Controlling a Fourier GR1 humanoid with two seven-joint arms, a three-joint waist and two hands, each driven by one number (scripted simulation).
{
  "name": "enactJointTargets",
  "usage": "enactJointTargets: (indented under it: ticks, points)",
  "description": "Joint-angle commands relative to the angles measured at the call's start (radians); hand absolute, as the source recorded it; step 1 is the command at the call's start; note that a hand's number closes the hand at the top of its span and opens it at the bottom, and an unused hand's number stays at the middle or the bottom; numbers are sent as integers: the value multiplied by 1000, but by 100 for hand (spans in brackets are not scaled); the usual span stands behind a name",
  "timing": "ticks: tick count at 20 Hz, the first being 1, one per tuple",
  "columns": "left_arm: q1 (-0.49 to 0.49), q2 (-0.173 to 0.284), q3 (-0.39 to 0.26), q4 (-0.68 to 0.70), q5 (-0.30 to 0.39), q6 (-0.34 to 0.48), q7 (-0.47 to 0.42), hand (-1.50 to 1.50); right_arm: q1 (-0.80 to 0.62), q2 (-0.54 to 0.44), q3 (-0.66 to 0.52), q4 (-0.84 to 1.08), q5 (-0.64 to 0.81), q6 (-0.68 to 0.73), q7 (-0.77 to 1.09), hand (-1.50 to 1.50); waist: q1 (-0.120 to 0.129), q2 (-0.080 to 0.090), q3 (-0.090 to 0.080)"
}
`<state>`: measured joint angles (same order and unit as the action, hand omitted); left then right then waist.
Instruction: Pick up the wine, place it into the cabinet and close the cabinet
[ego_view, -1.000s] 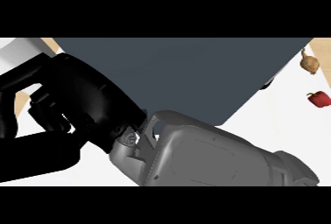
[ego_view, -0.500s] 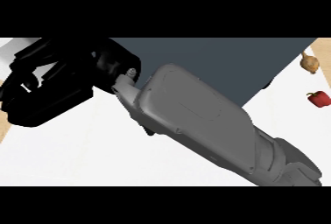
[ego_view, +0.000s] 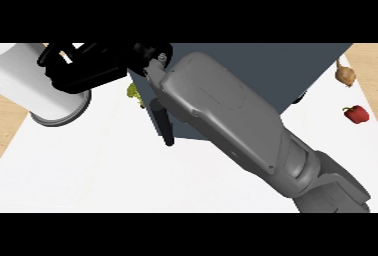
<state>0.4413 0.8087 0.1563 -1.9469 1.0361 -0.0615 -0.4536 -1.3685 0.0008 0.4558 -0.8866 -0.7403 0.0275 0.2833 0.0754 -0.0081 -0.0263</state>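
My right hand (ego_view: 87, 66) is stretched out to the upper left, at the left corner of the dark grey cabinet (ego_view: 273, 65). Its fingers look relaxed and hold nothing. The grey forearm (ego_view: 229, 125) crosses the cabinet's front from the lower right and hides much of it. A black bar handle (ego_view: 164, 125) hangs at the cabinet's left edge, just under the wrist. No wine bottle shows in this view. My left hand is out of view.
A white cylinder with a grey rim (ego_view: 46, 92) stands at the far left, partly behind the hand. A small yellow-green thing (ego_view: 134, 94) sits beside the handle. A red pepper (ego_view: 356, 114) and a brown bulb (ego_view: 344, 75) lie at the right.
My right hand has risen from the lower left to the top left, and the forearm has stretched out across the cabinet. The white cylinder and the black handle have come into view.
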Motion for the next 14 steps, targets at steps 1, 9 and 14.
enactJointTargets:
  ticks: [1,9,14]
  points:
    - [22,-11,-23,-12,-9,-24,7,-150,52,-109,-70,134,30,-11,-78,150,-29,28,25]
    - [-20,-6,-35,-77,35,-5,47,-150,75,-147,-89,167,19,-6,-143,150,-60,38,27]
    - [-22,-3,-56,-99,41,-1,68,-150,89,-163,-78,177,6,-1,-172,150,-68,46,26]
